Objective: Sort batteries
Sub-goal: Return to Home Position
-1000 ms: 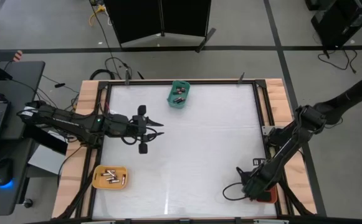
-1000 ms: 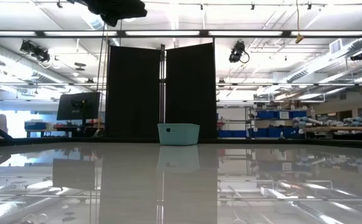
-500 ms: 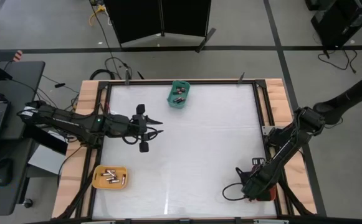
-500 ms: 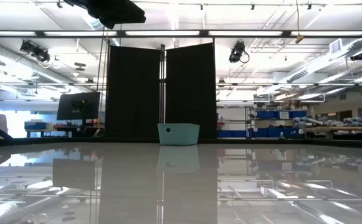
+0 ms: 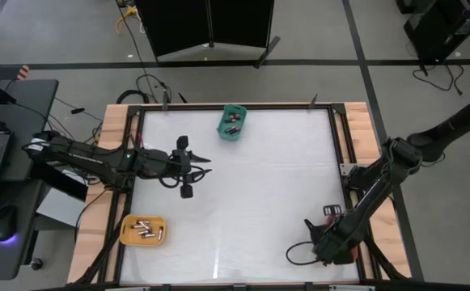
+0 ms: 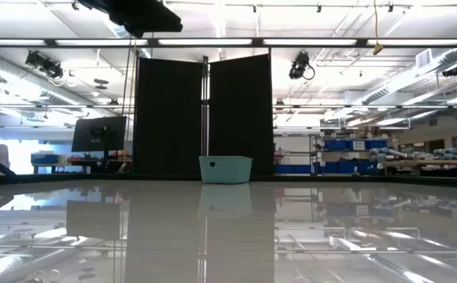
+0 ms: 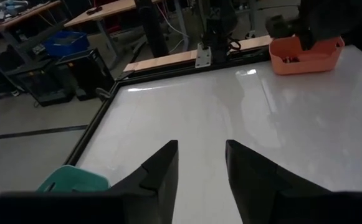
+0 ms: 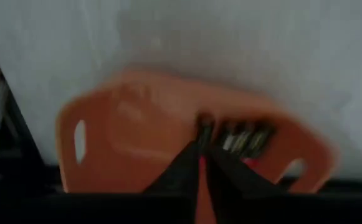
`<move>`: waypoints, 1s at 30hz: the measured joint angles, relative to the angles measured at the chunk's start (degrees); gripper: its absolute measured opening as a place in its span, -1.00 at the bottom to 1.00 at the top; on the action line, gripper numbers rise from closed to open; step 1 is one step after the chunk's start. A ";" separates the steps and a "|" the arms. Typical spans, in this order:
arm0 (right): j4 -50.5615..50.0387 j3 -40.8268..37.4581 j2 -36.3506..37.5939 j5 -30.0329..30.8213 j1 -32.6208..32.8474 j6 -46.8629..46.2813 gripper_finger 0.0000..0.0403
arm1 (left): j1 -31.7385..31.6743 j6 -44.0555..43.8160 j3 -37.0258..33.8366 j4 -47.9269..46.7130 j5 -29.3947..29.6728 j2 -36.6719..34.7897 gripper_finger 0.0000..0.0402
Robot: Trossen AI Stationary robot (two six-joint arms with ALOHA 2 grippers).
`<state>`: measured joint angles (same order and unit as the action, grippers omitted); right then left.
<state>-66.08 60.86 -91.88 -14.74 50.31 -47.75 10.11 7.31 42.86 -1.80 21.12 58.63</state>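
Observation:
Batteries lie in three trays: a teal tray [image 5: 232, 123] at the far edge, a yellow tray [image 5: 143, 229] at the near left, and an orange tray [image 8: 124, 137] at the near right. Several batteries [image 8: 246, 140] lie side by side on the orange tray's floor. My right gripper [image 8: 200, 155] hangs over that tray, pointing down and shut, with nothing seen between its fingers. In the high view the right gripper [image 5: 329, 246] covers most of the tray. My left gripper [image 5: 194, 170] is held open above the table's left half, nothing between its fingers [image 7: 162, 168].
The white table top is bordered by a black frame [image 5: 336, 145] and wooden side boards. From the left wrist, the orange tray [image 7: 305, 56] shows across the table under the right arm. The teal tray [image 6: 225, 169] is also in the low view. The middle of the table is bare.
My right gripper has risen above the orange tray and shifted slightly toward the table's left. The trays have stayed where they were.

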 joint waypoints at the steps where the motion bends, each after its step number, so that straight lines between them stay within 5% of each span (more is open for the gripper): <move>1: -0.60 0.67 0.50 1.68 -0.51 0.93 -0.81 | 0.00 -0.02 -0.01 -0.19 -0.01 0.00 -0.33; 11: 2.52 -2.97 14.24 24.05 -9.99 13.39 -0.97 | 0.00 1.38 -0.01 -0.59 -2.51 0.00 -0.94; 15: 13.79 -8.76 21.62 30.84 -16.47 24.03 -0.97 | 0.02 1.60 -0.01 1.78 -3.29 0.32 -0.94; 21: 38.20 -20.71 30.89 30.89 -30.09 43.69 -0.97 | 0.00 2.88 0.01 4.12 -3.82 1.54 -0.97; 30: 72.24 -34.57 37.55 17.87 -50.72 60.01 -0.97 | 0.00 4.09 -0.01 8.11 -3.85 2.71 -0.96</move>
<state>6.16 26.29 -54.33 3.12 -0.41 12.26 10.11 11.40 42.85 6.31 17.28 61.34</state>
